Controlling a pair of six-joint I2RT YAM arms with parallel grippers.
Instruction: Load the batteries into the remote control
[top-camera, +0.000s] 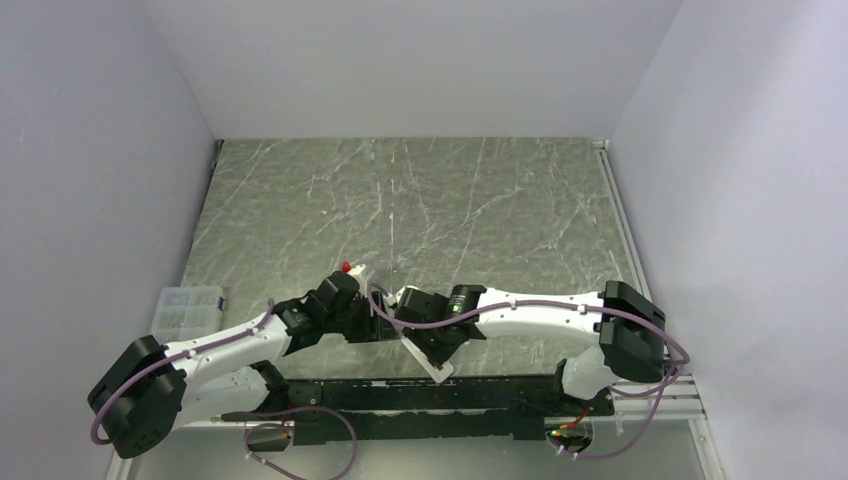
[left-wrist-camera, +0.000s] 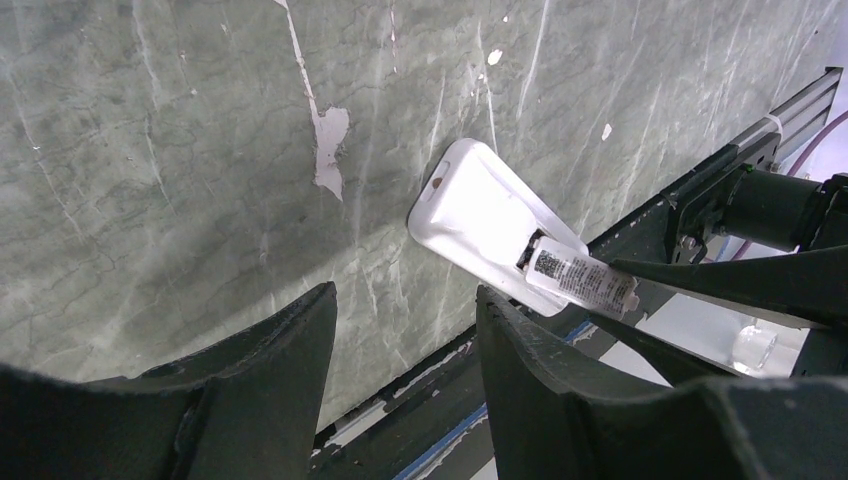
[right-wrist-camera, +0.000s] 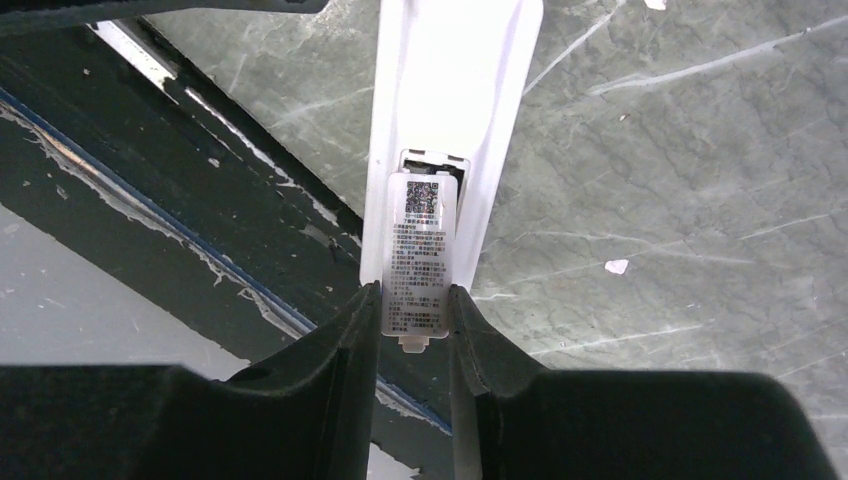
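The remote control (right-wrist-camera: 450, 100) lies back up on the marble table near its front edge. It also shows in the left wrist view (left-wrist-camera: 470, 200) and the top view (top-camera: 430, 364). Its labelled battery cover (right-wrist-camera: 418, 250) is slid partly off the end, and a dark gap shows at the compartment's top. My right gripper (right-wrist-camera: 415, 310) is shut on the sides of this cover (left-wrist-camera: 580, 280). My left gripper (left-wrist-camera: 405, 300) is open and empty, hovering just left of the remote (top-camera: 380, 328). The batteries are out of view.
A clear plastic compartment box (top-camera: 187, 310) sits at the table's left front corner. The black mounting rail (top-camera: 420, 400) runs along the near edge right under the remote's end. White walls enclose the table on three sides.
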